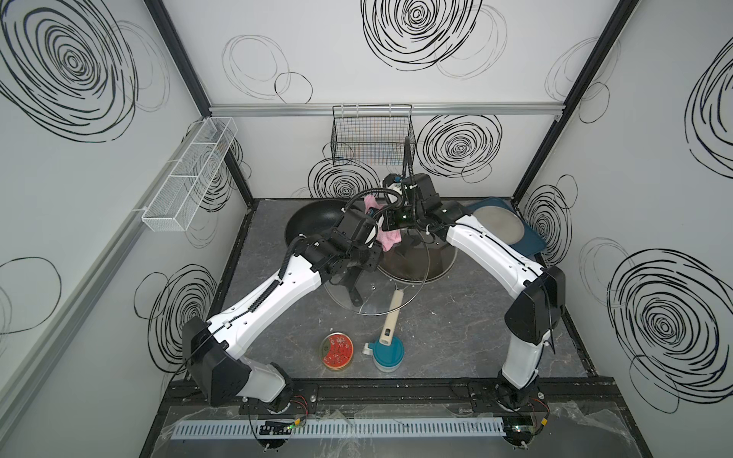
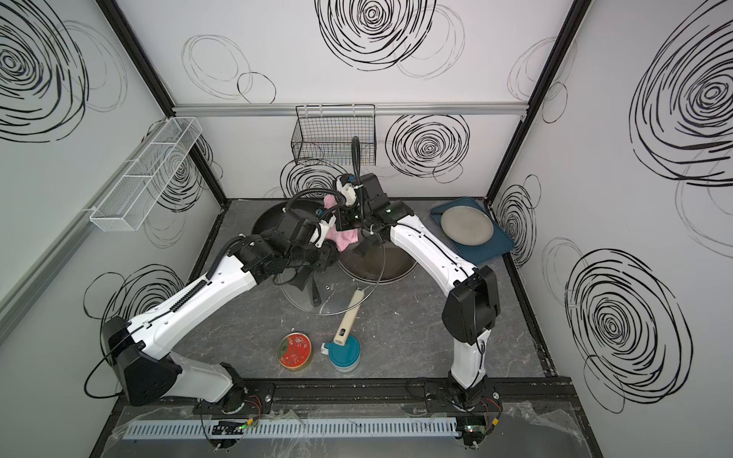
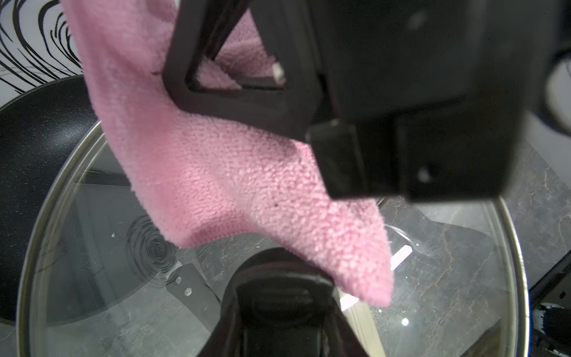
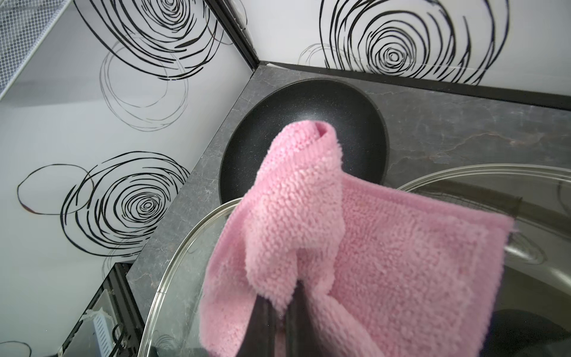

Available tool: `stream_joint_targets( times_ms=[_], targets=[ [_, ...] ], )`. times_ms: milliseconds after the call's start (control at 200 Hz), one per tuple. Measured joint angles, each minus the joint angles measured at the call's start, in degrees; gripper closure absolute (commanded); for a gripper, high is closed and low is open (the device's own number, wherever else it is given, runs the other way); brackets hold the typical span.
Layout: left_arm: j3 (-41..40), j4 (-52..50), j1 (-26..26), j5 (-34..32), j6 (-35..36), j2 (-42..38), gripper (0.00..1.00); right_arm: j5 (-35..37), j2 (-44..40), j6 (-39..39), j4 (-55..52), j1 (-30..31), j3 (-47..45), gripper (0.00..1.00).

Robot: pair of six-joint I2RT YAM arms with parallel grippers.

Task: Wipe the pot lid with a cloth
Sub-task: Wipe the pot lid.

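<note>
We saw a grey marbled tabletop (image 1: 456, 317) with both arms reaching to its far middle. A round black non-stick wok (image 1: 313, 222) sat at the far left. Just right of it, a round glass pot lid with a metal rim (image 1: 377, 297) stood tilted off the table, overlapping the wok's handle and a shallow steel pan (image 1: 436, 259). At the far right a dark blue tray (image 1: 527, 248) carried a round grey plate (image 1: 497, 226).

The left gripper (image 3: 278, 309) had its jaws narrow, clamped on the lid's black knob (image 3: 278, 275). The right gripper (image 4: 279, 321) had its jaws pinched tight on a fuzzy pink square cloth (image 4: 370, 262). The cloth appeared to lie against the far part of the lid's glass, between the two wrists.

A beige handle (image 1: 392, 317) ran near from the pan's rim, its end at a teal-lidded jar (image 1: 386, 357). Left of the jar stood a small round tin with a red top (image 1: 337, 351).
</note>
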Motion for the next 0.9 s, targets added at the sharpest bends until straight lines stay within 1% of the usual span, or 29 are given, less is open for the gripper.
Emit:
stream_joint_targets(
  times_ms=[235, 425, 685, 901],
  targets=[
    [0.0, -0.1, 0.0, 0.0, 0.0, 0.0, 1.0, -1.9, 0.6, 0.1, 0.6, 1.0, 0.0, 1.0],
    [0.0, -0.1, 0.1, -0.2, 0.0, 0.0, 1.0, -2.1, -0.4, 1.0, 2.2, -0.5, -1.9, 1.0],
    [1.5, -0.1, 0.7, -0.8, -1.3, 0.8, 1.0, -1.6, -7.8, 2.3, 3.0, -4.8, -8.7, 1.0],
    [5.9, -0.2, 1.4, -2.8, -2.5, 3.2, 1.0, -0.6, -16.1, 3.3, 4.1, -3.3, -16.3, 1.0]
  ],
)
